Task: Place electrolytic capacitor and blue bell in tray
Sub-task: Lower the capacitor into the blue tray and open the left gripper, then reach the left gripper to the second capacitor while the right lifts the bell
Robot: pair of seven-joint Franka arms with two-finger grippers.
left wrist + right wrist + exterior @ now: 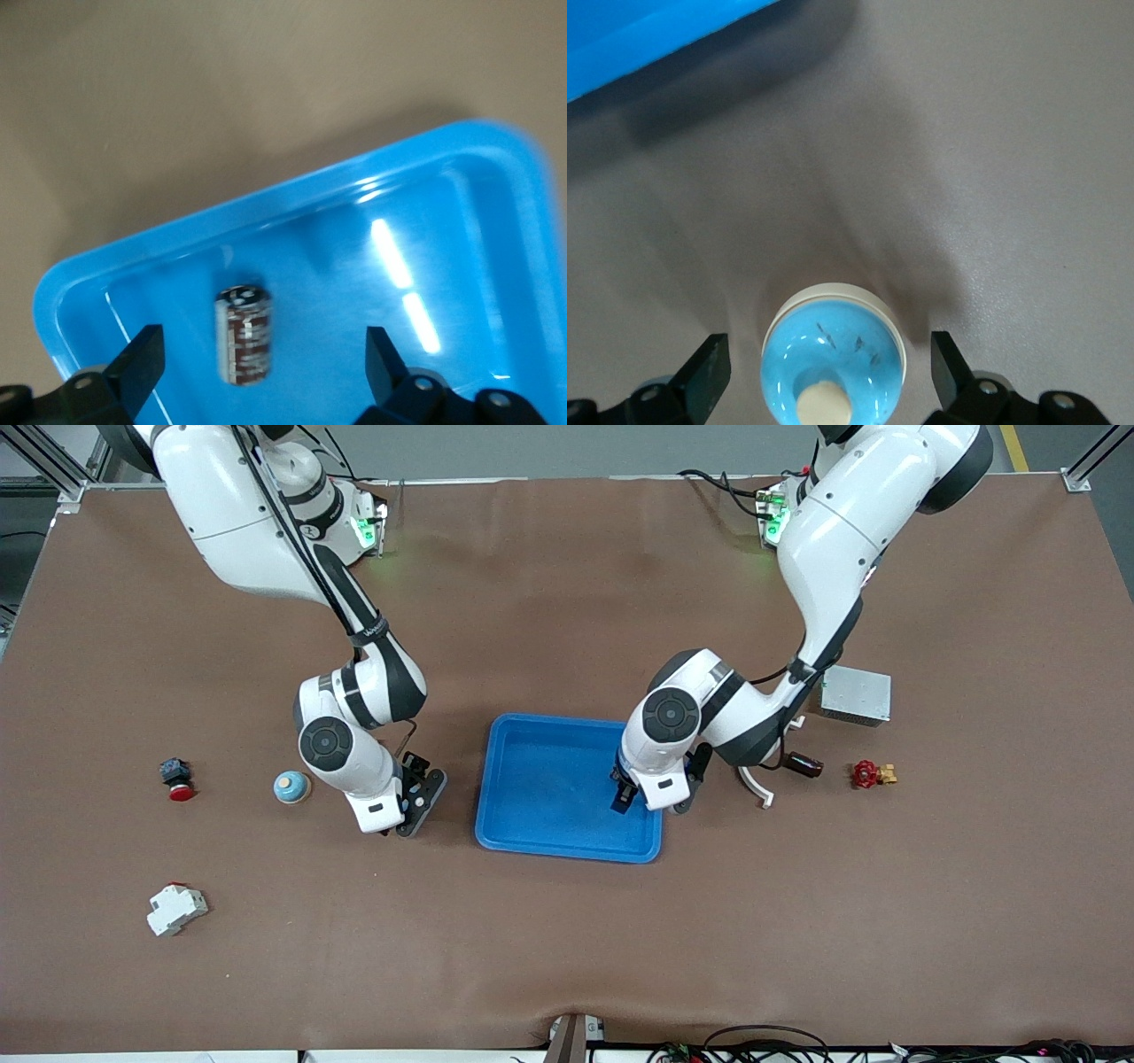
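The blue tray lies mid-table. My left gripper hangs low over the tray's end toward the left arm, fingers open. In the left wrist view the brown electrolytic capacitor shows against the tray floor, blurred, between the spread fingers of the left gripper and touching neither. The blue bell stands on the table, toward the right arm's end. My right gripper is low between bell and tray, open. In the right wrist view the bell sits between the open fingers of the right gripper.
A red push button and a white breaker lie toward the right arm's end. A silver box, a small dark brown cylinder, a red valve and a white curved piece lie toward the left arm's end.
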